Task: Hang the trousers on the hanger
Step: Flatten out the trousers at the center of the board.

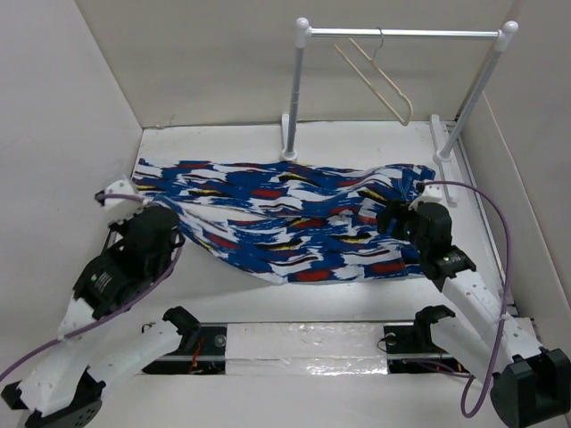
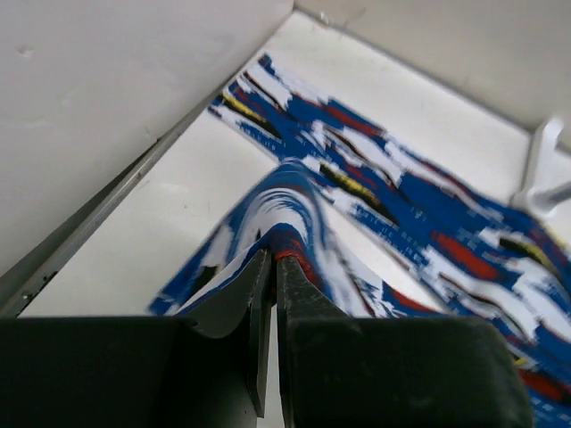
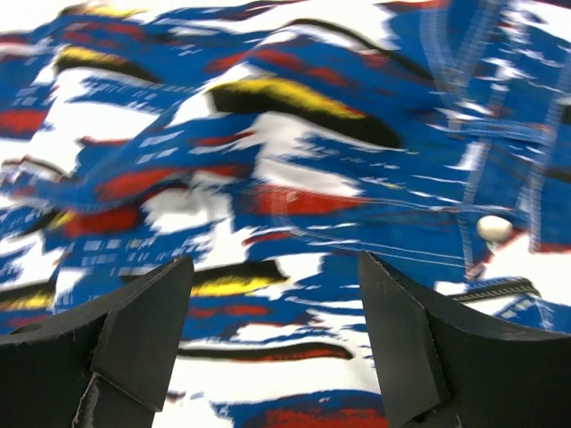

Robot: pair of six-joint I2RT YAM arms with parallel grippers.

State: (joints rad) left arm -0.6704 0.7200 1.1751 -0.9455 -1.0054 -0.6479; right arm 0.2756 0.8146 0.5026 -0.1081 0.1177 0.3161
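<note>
Note for you at the controls: your left pincer (image 2: pixel 272 254) is clamped on a raised ridge of the trousers (image 1: pixel 294 232), fingers pressed together with only the pinched fabric between them. The fold peaks at the fingertips and falls away on both sides. This grip sits at the near-left part of the garment, close to the left wall. Your right pincer (image 3: pixel 275 263) stands wide, both fingers spread just above the cloth at its right end. The wrist view does not show whether the tips touch the fabric, and nothing is gripped. A small white button (image 3: pixel 493 228) and lines of stitching lie just beyond that pincer, to its right. The trousers lie on the worktop (image 1: pixel 357 143) with their long axis running left to right. One end reaches toward the far-left corner, the other is bunched by the right arm, and the near edge sags toward the arm bases in the middle. The hanger (image 1: pixel 382 78) hangs by its hook from the rail (image 1: pixel 401 33) at the far side, seen at a slant, above the trousers and well apart from both pincers.
</note>
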